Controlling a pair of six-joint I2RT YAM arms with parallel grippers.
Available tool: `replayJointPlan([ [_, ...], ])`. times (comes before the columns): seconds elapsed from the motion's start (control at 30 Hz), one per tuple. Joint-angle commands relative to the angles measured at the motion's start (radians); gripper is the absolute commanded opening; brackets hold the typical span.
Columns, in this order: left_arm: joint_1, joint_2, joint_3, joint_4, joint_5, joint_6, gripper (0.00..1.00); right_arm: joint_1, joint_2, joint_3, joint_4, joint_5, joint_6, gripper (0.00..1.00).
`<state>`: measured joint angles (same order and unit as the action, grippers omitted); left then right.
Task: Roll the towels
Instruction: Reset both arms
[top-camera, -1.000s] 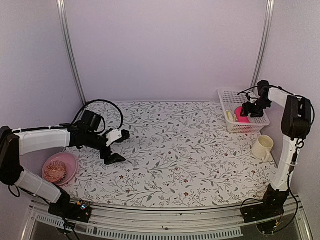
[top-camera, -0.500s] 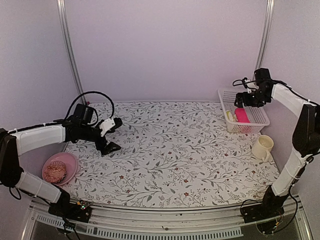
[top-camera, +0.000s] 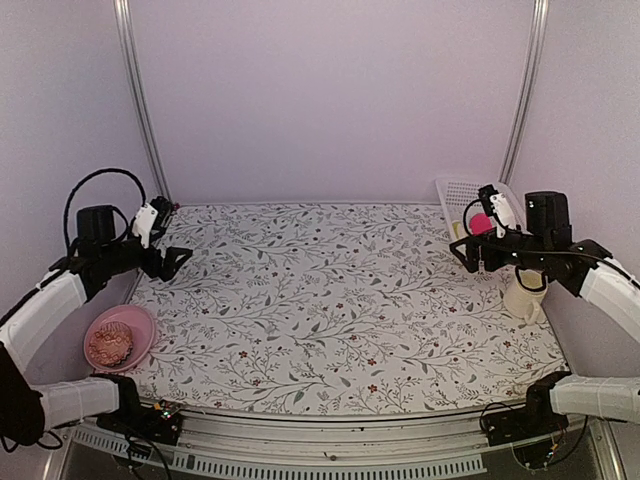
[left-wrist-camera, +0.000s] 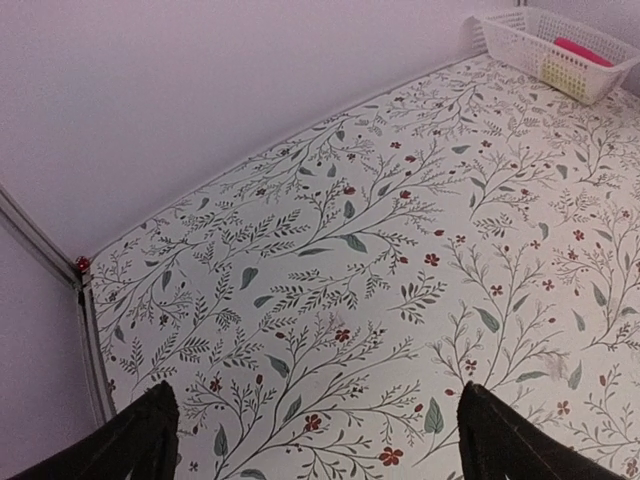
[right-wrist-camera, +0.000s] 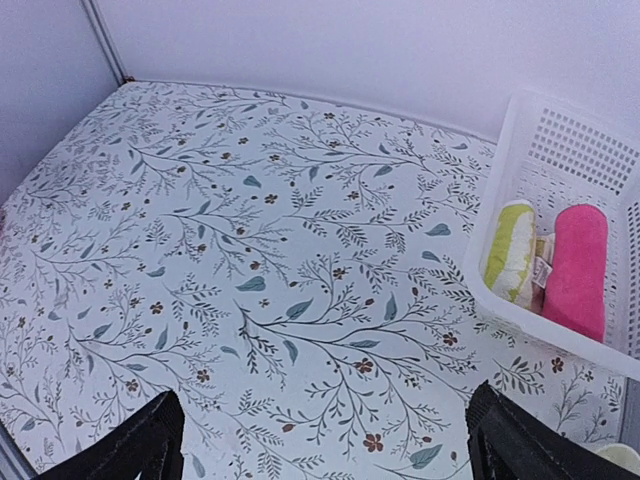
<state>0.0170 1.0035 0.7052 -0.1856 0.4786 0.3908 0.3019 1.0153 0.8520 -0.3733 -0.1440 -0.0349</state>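
The tabletop (top-camera: 340, 300) is covered in a white print of leafy sprigs and small red flowers. Plain pale lilac walls (top-camera: 330, 100) enclose its far and side edges, with metal posts (top-camera: 140, 100) at both far corners.

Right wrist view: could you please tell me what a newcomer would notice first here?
The bright pink towel and the yellow-green towel, both rolled, lie side by side in the white basket at the right. The rest is flower-patterned table, with the dark fingers spread at the bottom corners.
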Motion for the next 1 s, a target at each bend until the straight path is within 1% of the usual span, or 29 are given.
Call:
replayJointPlan([
  [0.0,0.035,-0.125,-0.091,0.001,-0.092,-0.066,0.97,0.011,-0.140,-0.118,0.075,-0.074,0.048,0.99],
  [0.07,0.040,-0.178,-0.136,-0.003,-0.098,-0.073,0.97,0.029,-0.172,-0.147,0.082,-0.081,0.096,0.99],
  [0.17,0.041,-0.227,-0.174,-0.042,-0.046,-0.045,0.97,0.082,-0.189,-0.147,0.087,-0.085,0.120,0.99],
  [0.27,0.041,-0.277,-0.196,-0.027,-0.091,-0.052,0.97,0.087,-0.195,-0.172,0.088,-0.092,0.145,0.99],
  [0.37,0.041,-0.326,-0.208,-0.019,-0.128,-0.055,0.97,0.096,-0.210,-0.223,0.108,-0.049,0.145,0.99],
  [0.47,0.041,-0.380,-0.208,-0.044,-0.118,-0.059,0.97,0.128,-0.250,-0.273,0.161,-0.026,0.140,0.99],
  [0.57,0.041,-0.446,-0.212,-0.077,-0.093,-0.052,0.97,0.131,-0.297,-0.331,0.195,0.015,0.136,0.99],
  [0.67,0.046,-0.489,-0.221,-0.077,-0.107,-0.070,0.97,0.138,-0.333,-0.359,0.218,0.027,0.132,0.99],
  [0.8,0.057,-0.481,-0.229,-0.060,-0.130,-0.095,0.97,0.141,-0.362,-0.367,0.220,0.028,0.128,0.99],
  [0.97,0.056,-0.409,-0.220,-0.064,-0.138,-0.093,0.97,0.147,-0.379,-0.377,0.225,0.039,0.132,0.99],
])
